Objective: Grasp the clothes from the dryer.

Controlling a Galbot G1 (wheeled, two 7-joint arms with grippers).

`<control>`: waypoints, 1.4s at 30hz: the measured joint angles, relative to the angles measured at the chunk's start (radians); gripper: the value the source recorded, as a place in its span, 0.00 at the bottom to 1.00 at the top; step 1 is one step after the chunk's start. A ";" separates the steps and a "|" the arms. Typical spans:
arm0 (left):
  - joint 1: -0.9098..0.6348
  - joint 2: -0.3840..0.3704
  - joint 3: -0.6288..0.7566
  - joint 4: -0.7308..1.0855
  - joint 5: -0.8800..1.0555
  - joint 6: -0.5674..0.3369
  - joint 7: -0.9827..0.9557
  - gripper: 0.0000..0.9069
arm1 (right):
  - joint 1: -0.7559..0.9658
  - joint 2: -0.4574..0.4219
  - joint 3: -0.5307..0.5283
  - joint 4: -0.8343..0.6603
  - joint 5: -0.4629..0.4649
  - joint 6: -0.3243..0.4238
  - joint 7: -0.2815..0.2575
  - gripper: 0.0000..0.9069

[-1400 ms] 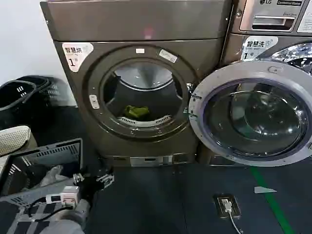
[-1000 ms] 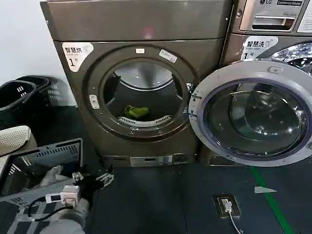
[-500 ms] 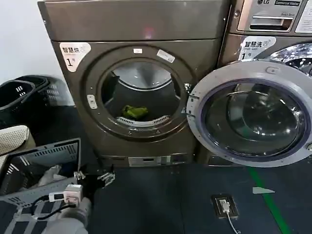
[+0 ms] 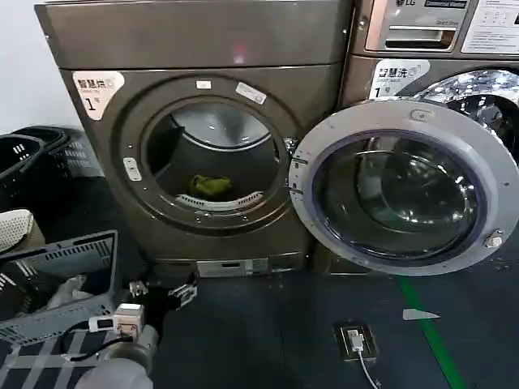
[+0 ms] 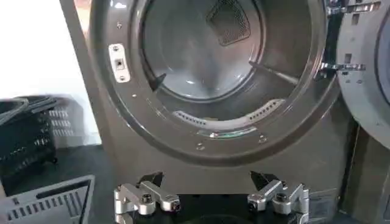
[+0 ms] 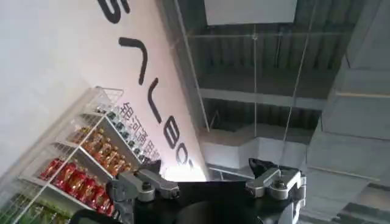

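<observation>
— Dark floor (image 4: 268,332) runs up to the dryer (image 4: 203,57), its glass door (image 4: 401,186) swung wide to the right. Where are the clothes?

— Green clothes (image 4: 209,185) lie low in the drum. My left pincer (image 4: 162,292) hovers low before the machine, beside a grey basket (image 4: 61,267), fingers spread wide, holding nothing.

— And your right pincer (image 6: 210,179)?

— Raised toward the ceiling, also wide and empty.

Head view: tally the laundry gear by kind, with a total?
Front-loading machines: 2, the bronze-brown dryer with its silver-rimmed glass door open, and the LG machine.
Plastic baskets: 3, grey, black, cream.
Green clothes in the drum: 1.
Total: 6.
</observation>
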 measured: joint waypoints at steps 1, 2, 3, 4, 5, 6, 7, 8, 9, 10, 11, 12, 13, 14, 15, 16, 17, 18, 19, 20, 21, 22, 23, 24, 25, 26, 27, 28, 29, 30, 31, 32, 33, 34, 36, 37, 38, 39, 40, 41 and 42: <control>-0.001 0.000 0.000 0.001 0.000 -0.001 0.000 1.00 | 0.000 0.000 0.000 0.000 0.000 0.000 0.000 1.00; -0.002 0.000 0.001 0.001 0.000 -0.002 -0.001 1.00 | 0.000 -0.001 0.000 0.000 0.000 0.000 0.000 1.00; -0.003 0.000 0.001 0.002 0.001 -0.002 -0.001 1.00 | -0.001 -0.001 0.000 0.000 0.001 0.000 0.000 1.00; -0.005 -0.001 0.002 0.002 0.001 -0.004 -0.002 1.00 | -0.001 -0.001 0.000 0.000 0.001 0.000 0.000 1.00; -0.006 -0.002 0.003 0.003 0.001 -0.006 -0.004 1.00 | -0.001 -0.001 0.000 0.000 0.001 0.000 0.000 1.00; -0.007 -0.003 0.005 0.003 0.001 -0.010 -0.006 1.00 | -0.002 -0.001 0.001 0.000 0.001 0.001 0.000 1.00; -0.008 -0.004 0.006 0.003 0.002 -0.013 -0.007 1.00 | -0.002 -0.003 0.002 0.000 0.002 0.001 0.000 1.00; -0.010 -0.004 0.007 0.004 0.003 -0.017 -0.010 1.00 | -0.003 -0.003 0.002 0.000 0.003 0.002 0.000 1.00; -0.010 -0.005 0.007 0.005 0.005 -0.021 -0.012 1.00 | -0.004 -0.003 0.002 -0.001 0.004 0.004 0.000 1.00; -0.011 -0.005 0.007 0.005 0.005 -0.025 -0.014 1.00 | -0.004 -0.004 0.002 -0.002 0.005 0.006 0.000 1.00; -0.011 -0.006 0.007 0.005 0.006 -0.028 -0.016 1.00 | -0.004 -0.004 0.001 -0.002 0.006 0.008 0.000 1.00; -0.011 -0.005 0.007 0.006 0.007 -0.031 -0.018 1.00 | -0.004 -0.004 0.000 -0.002 0.007 0.010 0.000 1.00; -0.011 -0.005 0.007 0.007 0.009 -0.035 -0.020 1.00 | -0.004 -0.005 -0.001 -0.002 0.007 0.013 -0.001 1.00; -0.011 -0.005 0.007 0.007 0.010 -0.039 -0.021 1.00 | -0.003 -0.005 -0.001 -0.003 0.007 0.016 -0.002 1.00; -0.012 -0.005 0.007 0.007 0.010 -0.042 -0.022 1.00 | -0.004 -0.005 -0.002 -0.003 0.007 0.017 -0.003 1.00; -0.012 -0.005 0.007 0.007 0.011 -0.045 -0.023 1.00 | -0.004 -0.005 -0.002 -0.004 0.007 0.019 -0.005 1.00; -0.013 -0.005 0.007 0.008 0.014 -0.049 -0.024 1.00 | -0.004 -0.005 -0.002 -0.005 0.005 0.020 -0.007 1.00; -0.014 -0.005 0.007 0.008 0.016 -0.052 -0.025 1.00 | -0.005 -0.005 -0.002 -0.005 0.004 0.021 -0.009 1.00; -0.016 -0.005 0.007 0.008 0.019 -0.056 -0.026 1.00 | -0.005 -0.006 -0.001 -0.005 0.004 0.021 -0.009 1.00; -0.017 -0.005 0.007 0.010 0.022 -0.061 -0.027 1.00 | -0.006 -0.005 0.000 -0.005 0.004 0.021 -0.010 1.00; -0.018 -0.005 0.007 0.012 0.025 -0.066 -0.028 1.00 | -0.007 -0.005 0.001 -0.005 0.004 0.021 -0.010 1.00; -0.020 -0.005 0.008 0.014 0.029 -0.072 -0.029 1.00 | -0.007 -0.005 0.003 -0.005 0.004 0.021 -0.010 1.00; -0.023 -0.005 0.009 0.016 0.030 -0.078 -0.030 1.00 | -0.008 -0.005 0.003 -0.005 0.004 0.021 -0.011 1.00; -0.025 -0.005 0.011 0.018 0.033 -0.085 -0.032 1.00 | -0.009 -0.005 0.004 -0.006 0.004 0.022 -0.011 1.00; -0.026 -0.005 0.013 0.020 0.035 -0.091 -0.032 1.00 | -0.010 -0.005 0.006 -0.007 0.004 0.023 -0.011 1.00; -0.029 -0.006 0.016 0.022 0.039 -0.098 -0.032 1.00 | -0.011 -0.005 0.008 -0.008 0.005 0.024 -0.010 1.00; -0.031 -0.006 0.018 0.023 0.041 -0.104 -0.032 1.00 | -0.012 -0.005 0.009 -0.009 0.005 0.025 -0.011 1.00; -0.033 -0.008 0.019 0.025 0.045 -0.111 -0.032 1.00 | -0.014 -0.005 0.011 -0.010 0.007 0.026 -0.010 1.00; -0.036 -0.010 0.021 0.027 0.047 -0.117 -0.032 1.00 | -0.015 -0.005 0.013 -0.011 0.008 0.027 -0.011 1.00; -0.038 -0.011 0.024 0.028 0.049 -0.122 -0.032 1.00 | -0.016 -0.004 0.014 -0.012 0.008 0.028 -0.011 1.00; -0.039 -0.011 0.027 0.029 0.051 -0.125 -0.032 1.00 | -0.016 -0.004 0.015 -0.012 0.009 0.028 -0.011 1.00; -0.041 -0.011 0.029 0.030 0.053 -0.129 -0.032 1.00 | -0.016 -0.003 0.015 -0.012 0.010 0.029 -0.011 1.00; -0.042 -0.011 0.030 0.031 0.054 -0.132 -0.032 1.00 | -0.016 -0.003 0.015 -0.012 0.011 0.029 -0.011 1.00; -0.044 -0.011 0.031 0.032 0.055 -0.134 -0.032 1.00 | -0.016 -0.001 0.016 -0.011 0.012 0.029 -0.012 1.00; -0.049 -0.008 0.032 0.034 0.055 -0.138 -0.031 1.00 | -0.017 0.000 0.017 -0.011 0.012 0.029 -0.013 1.00; -0.051 -0.007 0.032 0.035 0.055 -0.140 -0.031 1.00 | -0.017 0.000 0.017 -0.011 0.012 0.029 -0.013 1.00; -0.052 -0.006 0.032 0.036 0.055 -0.141 -0.032 1.00 | -0.017 0.000 0.018 -0.010 0.012 0.029 -0.014 1.00; -0.053 -0.005 0.032 0.037 0.055 -0.143 -0.032 1.00 | -0.018 0.001 0.018 -0.010 0.013 0.029 -0.014 1.00; -0.054 -0.005 0.032 0.038 0.055 -0.144 -0.032 1.00 | -0.018 0.001 0.018 -0.010 0.013 0.029 -0.014 1.00; -0.055 -0.005 0.032 0.039 0.055 -0.145 -0.032 1.00 | -0.018 0.002 0.019 -0.009 0.013 0.029 -0.015 1.00; -0.057 -0.005 0.033 0.040 0.056 -0.147 -0.032 1.00 | -0.018 0.002 0.019 -0.009 0.013 0.028 -0.015 1.00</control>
